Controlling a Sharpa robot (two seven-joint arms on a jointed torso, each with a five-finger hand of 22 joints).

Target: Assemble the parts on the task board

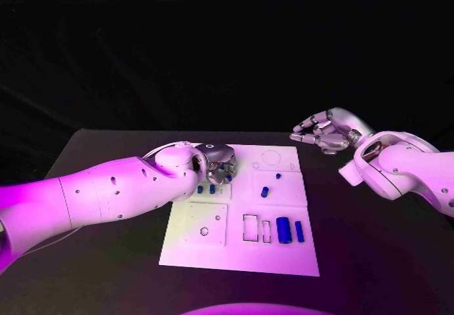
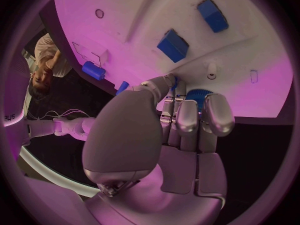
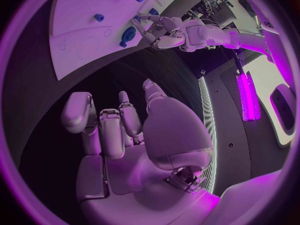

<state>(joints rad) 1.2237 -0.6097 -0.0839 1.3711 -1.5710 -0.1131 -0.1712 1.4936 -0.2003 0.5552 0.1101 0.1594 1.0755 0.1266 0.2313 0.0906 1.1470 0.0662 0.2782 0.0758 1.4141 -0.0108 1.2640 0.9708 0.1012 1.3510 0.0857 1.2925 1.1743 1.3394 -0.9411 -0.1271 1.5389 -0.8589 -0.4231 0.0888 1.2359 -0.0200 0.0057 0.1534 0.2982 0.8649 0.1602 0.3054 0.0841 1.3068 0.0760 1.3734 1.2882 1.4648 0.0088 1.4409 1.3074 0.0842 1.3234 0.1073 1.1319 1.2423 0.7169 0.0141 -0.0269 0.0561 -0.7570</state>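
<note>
Left hand (image 1: 216,164) fingers (image 2: 187,117) curl onto a round blue part (image 2: 199,96): small, stiff, probably slick, so pinch its sides. Right hand (image 1: 323,131) hangs loosely spread, holding nothing.

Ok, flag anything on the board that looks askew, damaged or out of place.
Nothing looks damaged. One small blue part stands upright on the task board. The left hand is over the board's far side.

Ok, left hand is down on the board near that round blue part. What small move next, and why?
Probably close the left hand gently on the round blue part and lift slightly. In the left wrist view its fingertips sit right at that part on the task board, but a firm grip is not evident. The right hand hovers off the board, holding nothing.
</note>
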